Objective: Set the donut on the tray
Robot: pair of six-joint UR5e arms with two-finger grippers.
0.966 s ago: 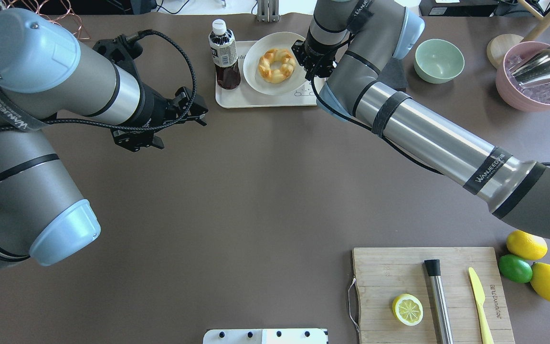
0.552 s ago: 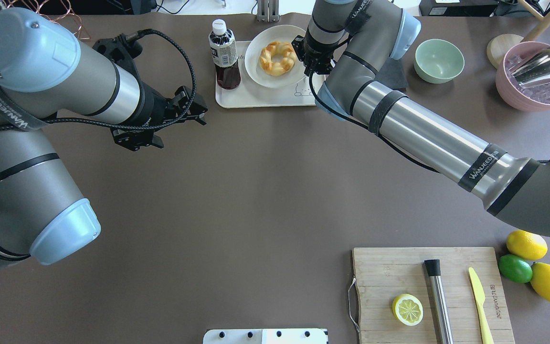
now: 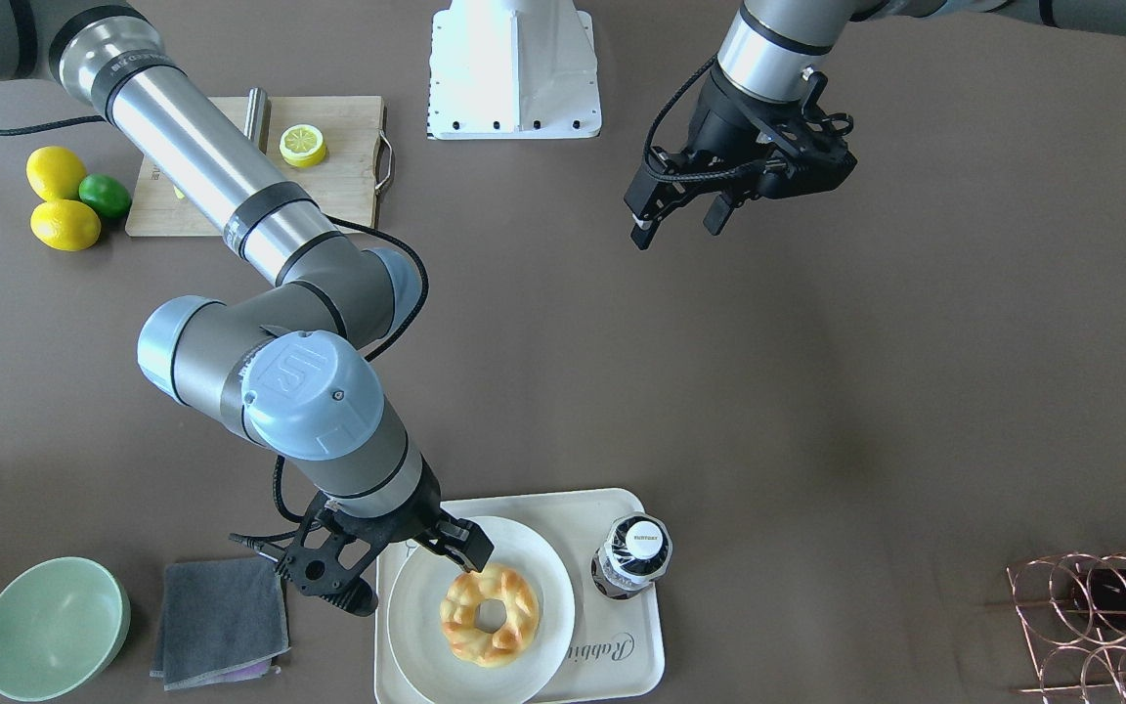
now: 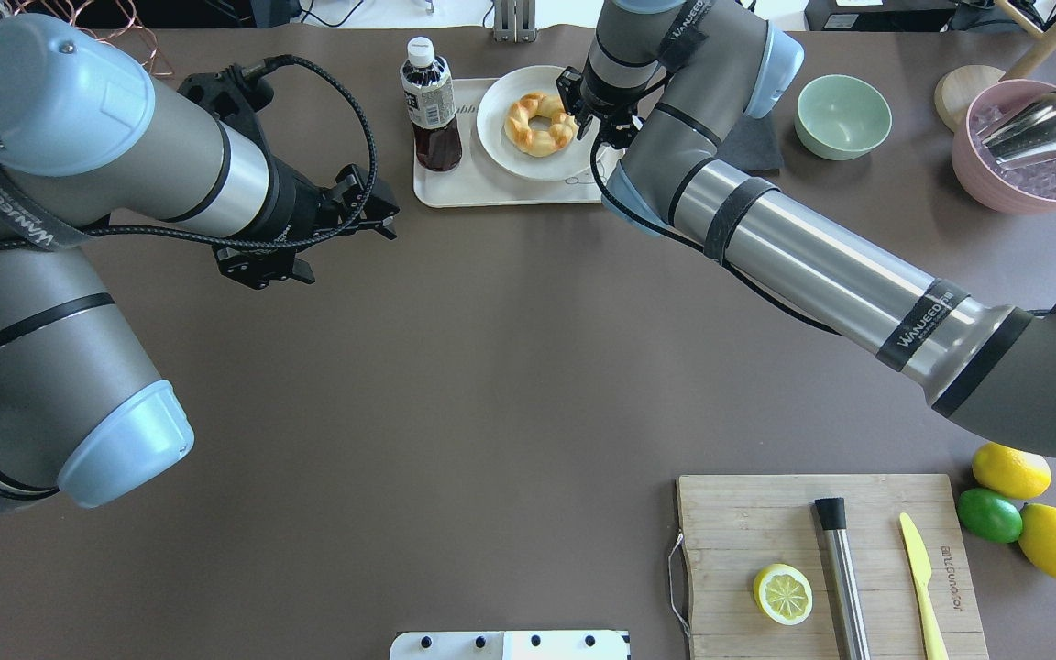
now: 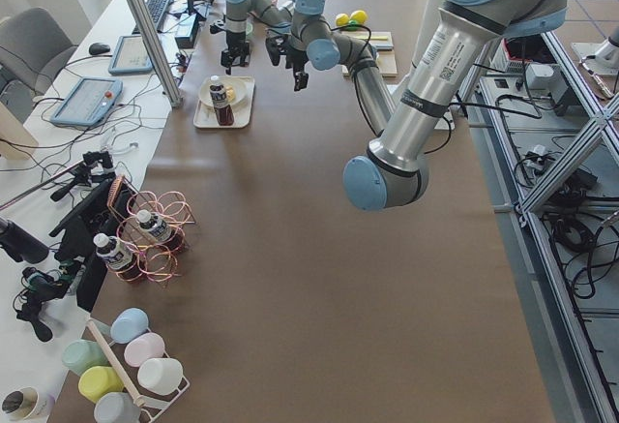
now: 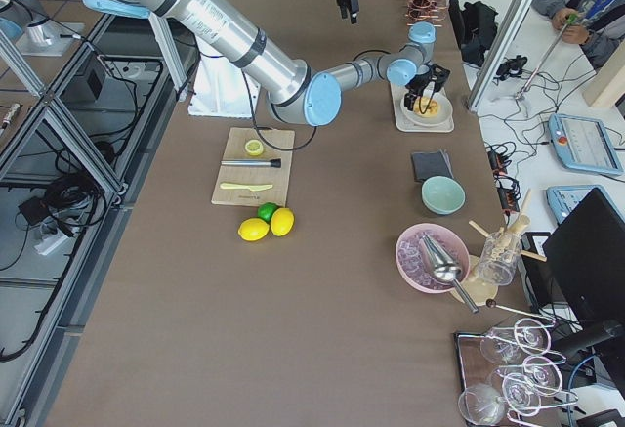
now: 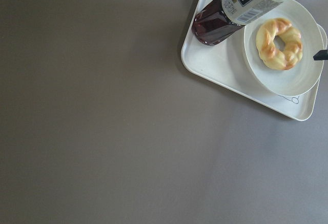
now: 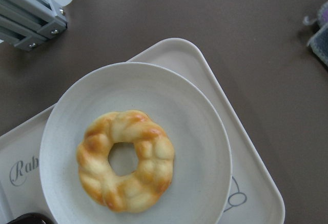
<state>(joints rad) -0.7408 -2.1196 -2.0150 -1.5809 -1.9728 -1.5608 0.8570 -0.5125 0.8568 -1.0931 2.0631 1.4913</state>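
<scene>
Bottom middle, the golden braided donut (image 3: 490,614) lay on a round white plate (image 3: 426,650) on the cream rabbit tray (image 3: 548,505). The right gripper (image 3: 413,582), spread wide, likely just needed lifting away.

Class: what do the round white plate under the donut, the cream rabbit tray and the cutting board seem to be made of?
Round white plate: probably glazed ceramic, smooth with a soft sheen. Cream rectangular tray: likely matte plastic or melamine, printed drawing. Rectangular cutting board: bamboo or wood, visible grain.
</scene>
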